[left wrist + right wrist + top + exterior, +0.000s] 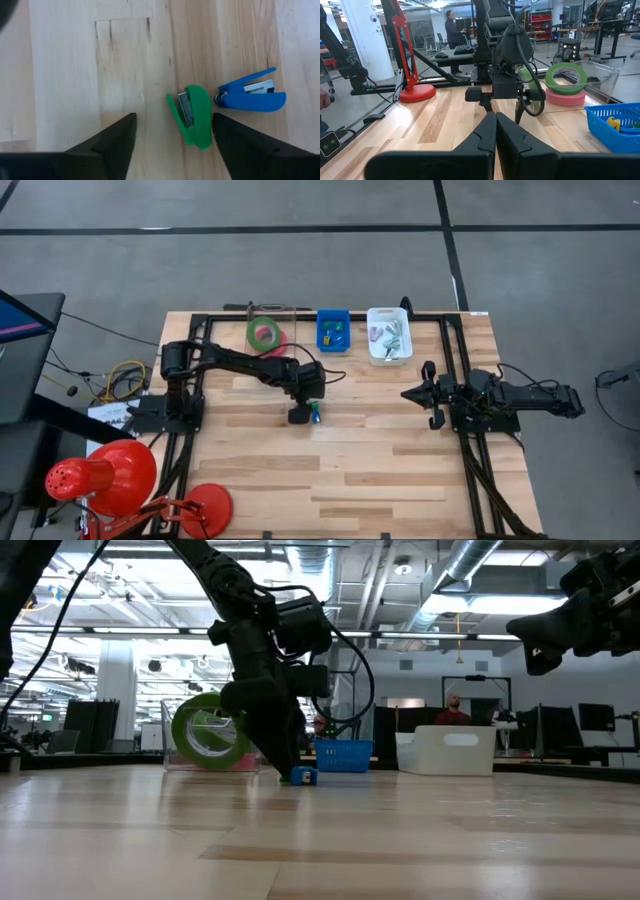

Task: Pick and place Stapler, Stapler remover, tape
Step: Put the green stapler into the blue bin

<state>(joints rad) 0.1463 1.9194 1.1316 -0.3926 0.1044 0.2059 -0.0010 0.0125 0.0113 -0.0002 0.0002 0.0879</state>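
A small green stapler (192, 116) lies on its side on the wooden table, with a small blue stapler (252, 95) just beside it. My left gripper (174, 120) points steeply down over them, open, its fingers on either side of the green stapler. In the high view it is at mid-table (300, 415). The tape (565, 76) is a green roll leaning on a pink roll (565, 96) at the far edge. My right gripper (496, 125) waits shut at the table's right. I cannot pick out a stapler remover among the small items in the bins. My left gripper comes from above with a finger (235, 145) close against the green stapler's curved back (206, 122). I cannot tell whether it touches. The other finger stands well clear of it. The stapler lies flat on the table.
A blue basket (333, 331) and a white bin (389, 335), both holding small items, stand at the far edge, to the right of the tape. A red lamp (110, 475) stands at the near left corner. Bare wood lies toward the near edge.
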